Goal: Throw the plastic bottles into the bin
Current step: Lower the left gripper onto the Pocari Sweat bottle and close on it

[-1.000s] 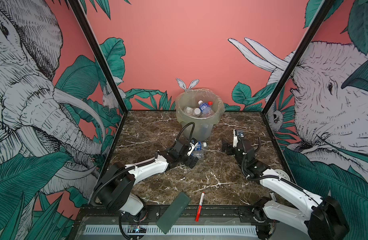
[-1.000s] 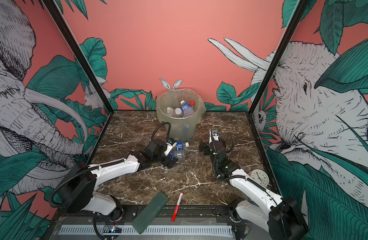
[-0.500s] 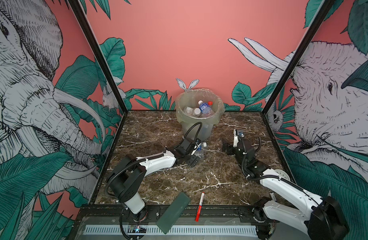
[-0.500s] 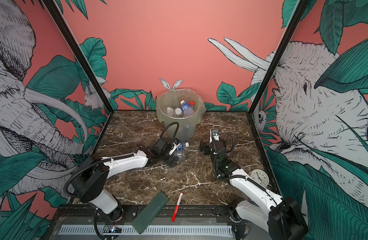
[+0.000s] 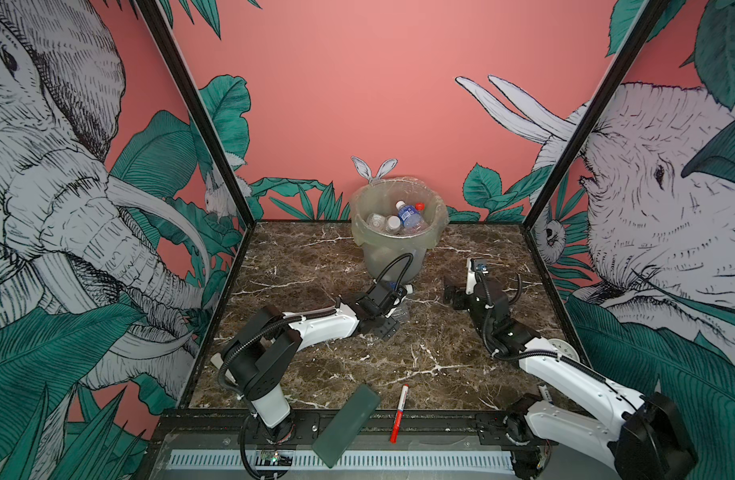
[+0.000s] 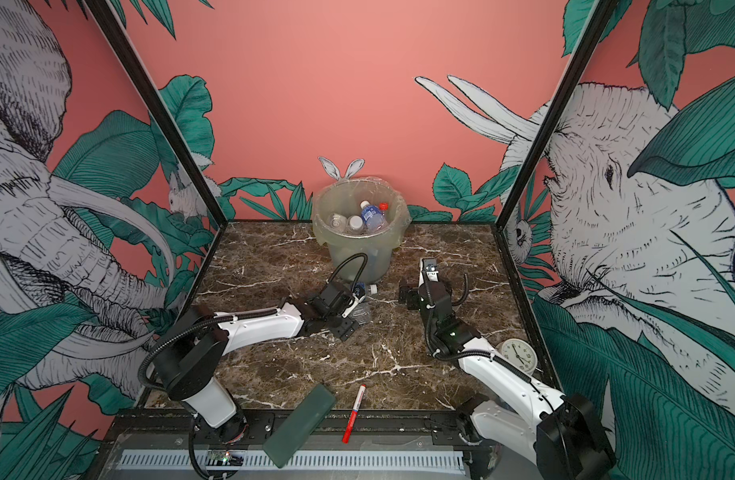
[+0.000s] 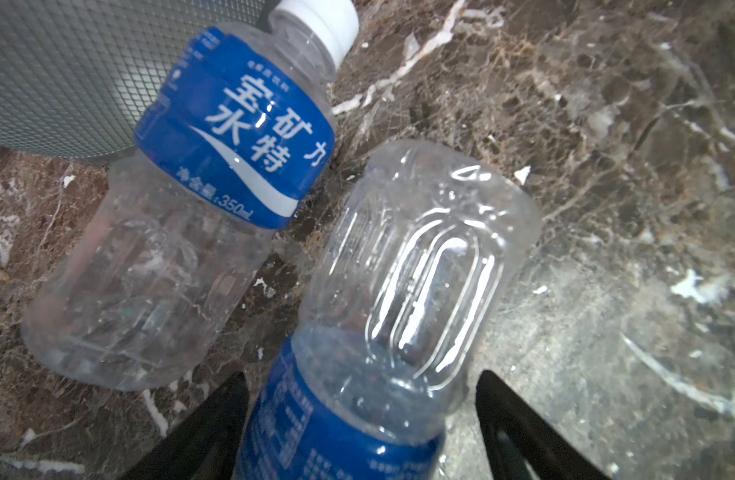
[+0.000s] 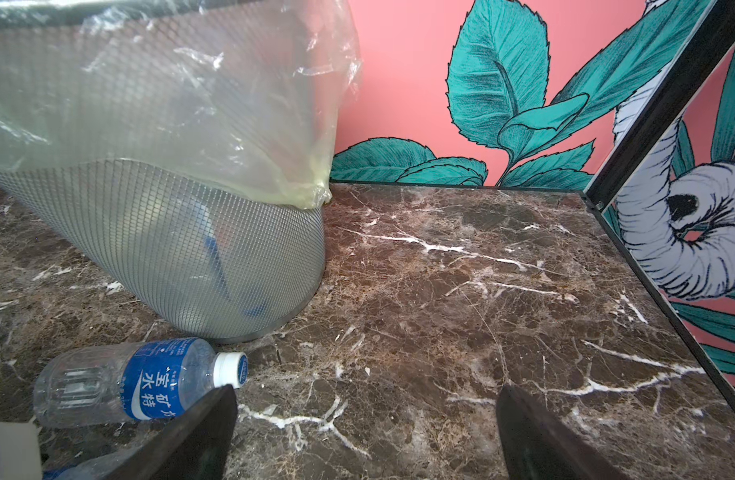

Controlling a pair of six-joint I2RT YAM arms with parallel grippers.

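The biggest thing is the brown stone worktop [image 5: 307, 266]. At its back, in the middle, stands the bin [image 5: 382, 257]. It is a round see-through bucket with a plastic bag [image 8: 191, 104] folded over its rim, most likely to keep the bin clean inside. That spot looks easy for both arms to reach. Low in front of the bin's foot is the left tool [image 7: 361, 376]. Its two black fingers [image 7: 208, 432] stand on each side of a lying bottle, and a small gap shows beside one finger. So the left tool is released and not pinching yet. To the right of the bin's foot hangs the right tool [image 8: 366, 390], spread wide with nothing between its fingers. It is probably kept there so the arms do not bump. Far in front of the bin lies a flat green slab [image 5: 349, 419]. It is no bottle, so it should be left alone. Several plastic bottles [image 5: 405, 216] lie inside the bin, so much of the job looks done. The clear bottle with a blue label [image 7: 403, 282] lies flat between the left tool's fingers, near its middle, where a pinch should hold best. A bottle with a white cap [image 8: 150, 378] lies right beside the bin's foot. Smallest is the red and white pen [image 5: 400, 411], next to the slab.
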